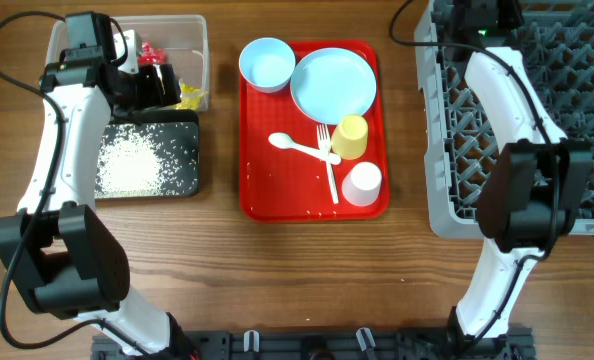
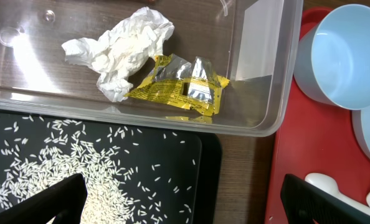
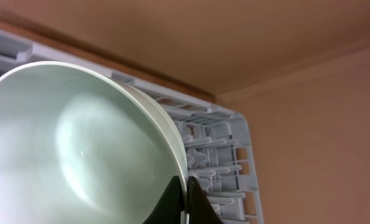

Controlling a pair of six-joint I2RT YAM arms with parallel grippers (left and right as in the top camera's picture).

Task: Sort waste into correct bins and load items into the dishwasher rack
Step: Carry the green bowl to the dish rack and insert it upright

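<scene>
Over the dishwasher rack (image 1: 577, 100), far right corner, pinches a pale bowl (image 3: 79, 155) by its rim with the right gripper (image 3: 186, 198). Looks like the loading step. Next calls for setting it down on edge, then letting go. Hovers over the clear tub (image 2: 260, 74), far left corner, with the left gripper (image 2: 182, 186) spread and empty.

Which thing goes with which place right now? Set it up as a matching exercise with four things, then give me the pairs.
Things:
1. yellow wrapper
2. rice grains
3. yellow cup
4. bowl in the right wrist view

Places:
A. on the red tray
B. gripped at its rim by the right gripper
C. inside the clear tub
D. scattered on the black tray

Pairs: 1-C, 2-D, 3-A, 4-B
</scene>
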